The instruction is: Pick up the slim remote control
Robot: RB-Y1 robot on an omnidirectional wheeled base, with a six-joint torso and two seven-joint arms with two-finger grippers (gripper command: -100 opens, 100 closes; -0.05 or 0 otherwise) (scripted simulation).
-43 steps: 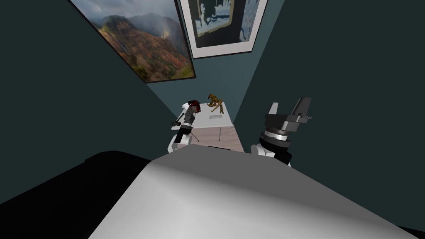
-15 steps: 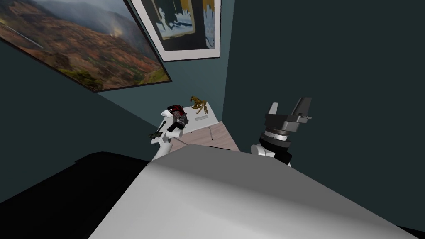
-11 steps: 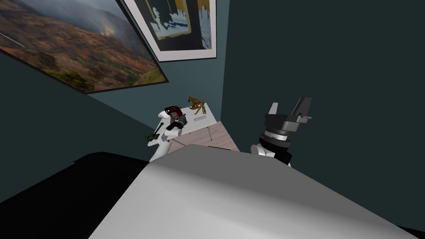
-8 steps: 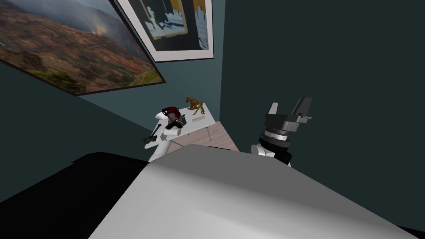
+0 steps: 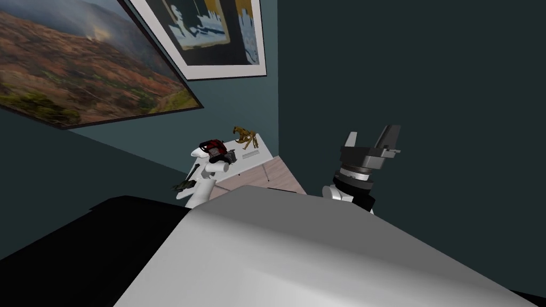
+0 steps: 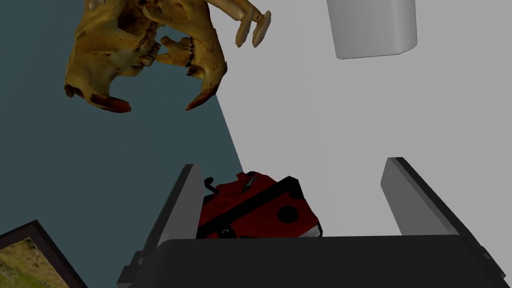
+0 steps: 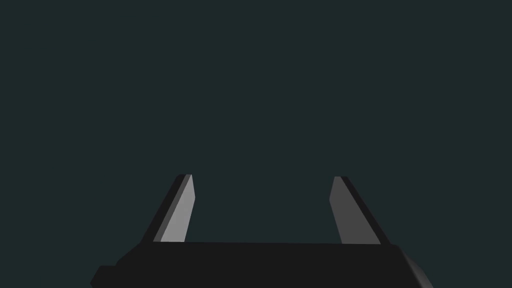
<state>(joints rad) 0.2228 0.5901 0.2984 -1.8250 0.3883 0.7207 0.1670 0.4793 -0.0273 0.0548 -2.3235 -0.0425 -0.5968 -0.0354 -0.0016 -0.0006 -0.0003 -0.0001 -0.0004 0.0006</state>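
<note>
Now left hand [image 6: 294, 164] wide open, red-and-black object [image 6: 260, 210] beside one finger [image 6: 175, 210], remote [image 6: 372, 27] beyond

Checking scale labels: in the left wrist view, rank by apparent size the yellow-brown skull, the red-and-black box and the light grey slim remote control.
Largest: yellow-brown skull.
Then red-and-black box, partly hidden behind the left gripper, and light grey slim remote control, cut by the picture's edge: these two look alike, so unranked.

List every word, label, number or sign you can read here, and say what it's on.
None can be read. The slim grey remote shows a plain face, the red and black object bears no legible mark, and the landscape picture and the framed print carry only imagery.
</note>
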